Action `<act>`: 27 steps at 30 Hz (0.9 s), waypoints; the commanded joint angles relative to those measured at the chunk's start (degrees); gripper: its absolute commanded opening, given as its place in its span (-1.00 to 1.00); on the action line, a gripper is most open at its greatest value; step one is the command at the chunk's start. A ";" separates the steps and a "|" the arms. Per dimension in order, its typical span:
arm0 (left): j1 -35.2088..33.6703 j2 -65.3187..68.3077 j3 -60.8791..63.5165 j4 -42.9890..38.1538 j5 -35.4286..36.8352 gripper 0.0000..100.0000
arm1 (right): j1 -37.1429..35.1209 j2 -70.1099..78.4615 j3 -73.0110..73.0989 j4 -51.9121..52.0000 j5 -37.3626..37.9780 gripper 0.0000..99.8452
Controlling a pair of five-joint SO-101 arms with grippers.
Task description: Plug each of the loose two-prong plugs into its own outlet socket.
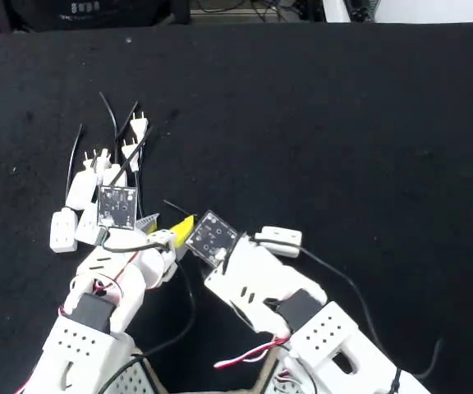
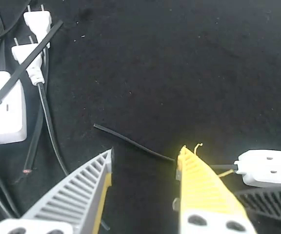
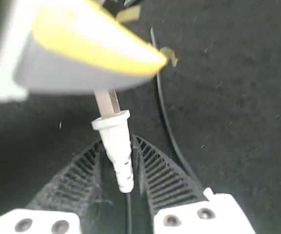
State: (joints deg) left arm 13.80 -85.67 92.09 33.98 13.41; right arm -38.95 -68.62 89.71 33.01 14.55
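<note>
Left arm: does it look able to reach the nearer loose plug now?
Probably yes: the left gripper is open and empty, and mostly bare cloth lies between it and the plug, though a black cable crosses it.

Soft, even light, seemingly from overhead, covers the matte black table (image 1: 343,123); the white plugs (image 2: 37,20) glare slightly and cast hardly any shadows.

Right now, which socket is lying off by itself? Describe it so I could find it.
On the black table, look toward the near edge where two white arms meet. Beside the right arm lies a white outlet socket with a black cord trailing from it. Unlike the white plugs and sockets bunched at the left, it lies alone.
</note>
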 commanded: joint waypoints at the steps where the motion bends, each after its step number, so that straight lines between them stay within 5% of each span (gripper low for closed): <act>1: 1.01 -1.49 0.04 -0.44 -0.09 -0.56 | -1.05 -1.54 -9.80 4.84 -0.79 -0.98; 27: -2.59 -1.49 0.31 -0.35 -0.09 -0.56 | -3.69 -1.10 -16.75 7.30 0.53 -0.98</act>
State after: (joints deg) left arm 11.34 -86.81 92.62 33.80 13.58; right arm -38.95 -68.62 78.11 41.19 12.53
